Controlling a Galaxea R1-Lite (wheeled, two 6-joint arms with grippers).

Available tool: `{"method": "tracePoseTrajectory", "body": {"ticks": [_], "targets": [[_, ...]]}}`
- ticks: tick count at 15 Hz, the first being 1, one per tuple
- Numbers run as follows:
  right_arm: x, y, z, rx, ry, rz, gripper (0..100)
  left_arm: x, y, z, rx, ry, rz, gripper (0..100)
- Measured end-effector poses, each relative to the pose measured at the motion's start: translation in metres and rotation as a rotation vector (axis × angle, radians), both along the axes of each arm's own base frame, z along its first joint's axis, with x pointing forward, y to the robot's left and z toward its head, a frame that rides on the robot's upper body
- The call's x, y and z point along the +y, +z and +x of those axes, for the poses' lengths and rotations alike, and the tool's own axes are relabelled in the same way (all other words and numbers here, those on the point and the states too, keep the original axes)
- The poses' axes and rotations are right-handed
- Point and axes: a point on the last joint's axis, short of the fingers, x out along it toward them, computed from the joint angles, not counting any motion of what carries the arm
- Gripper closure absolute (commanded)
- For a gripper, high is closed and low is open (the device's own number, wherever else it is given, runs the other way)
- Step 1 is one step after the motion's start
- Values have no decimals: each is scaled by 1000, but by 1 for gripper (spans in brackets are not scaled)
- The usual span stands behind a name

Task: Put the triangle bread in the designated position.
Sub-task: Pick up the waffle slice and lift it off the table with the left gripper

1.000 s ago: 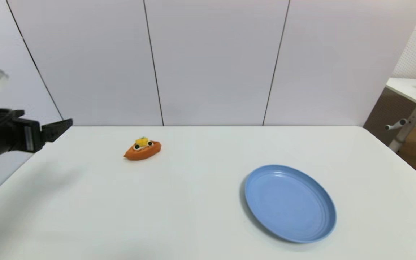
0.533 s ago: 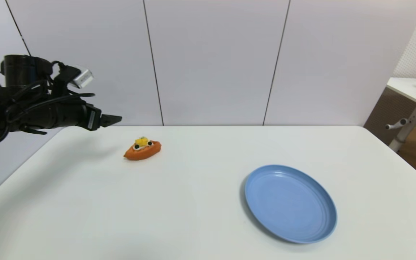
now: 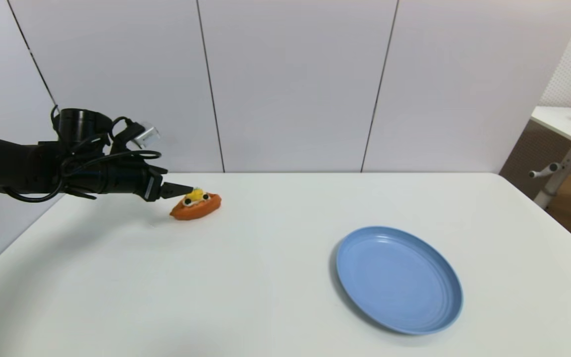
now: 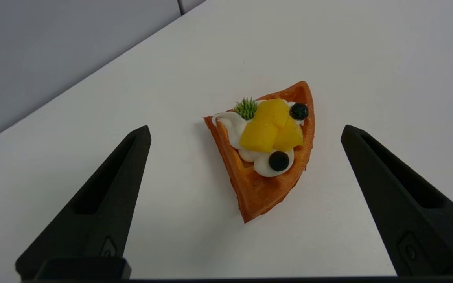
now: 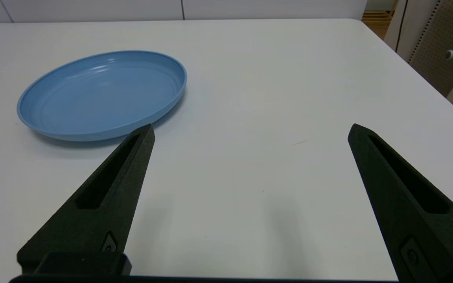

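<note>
The triangle bread (image 3: 196,205), an orange-brown wedge with white cream, yellow fruit and two dark berries, lies on the white table at the far left. My left gripper (image 3: 186,189) reaches in from the left, its tips just above and left of the bread. In the left wrist view the bread (image 4: 267,151) lies on the table between and beyond the spread fingers of the open left gripper (image 4: 246,131), untouched. A blue plate (image 3: 398,278) with nothing on it sits at the near right. My right gripper (image 5: 250,129) is out of the head view; it hangs open over the table beside the plate (image 5: 100,94).
The white table (image 3: 275,277) ends at a grey panelled wall behind. At the far right stands a second table (image 3: 565,126) with green items on it.
My left arm has swung in from the left edge and come down toward the bread, its fingertips now right beside it. Bread and plate have not moved.
</note>
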Motion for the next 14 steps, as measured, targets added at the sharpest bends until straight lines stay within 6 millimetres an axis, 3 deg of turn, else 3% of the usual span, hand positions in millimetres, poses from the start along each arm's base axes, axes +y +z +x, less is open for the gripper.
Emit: {"method": "tracePoseTrajectory", "body": {"ticks": [10,11,14], "targets": [[0,0,0,0,0,0,0,-4,-37,10,118,-58,14,0],[0,0,0,0,0,0,0,-4,-40,12,124,-60,15,100],[0,0,0,0,0,0,0,-7,-44,18,128,-62,19,100]]}}
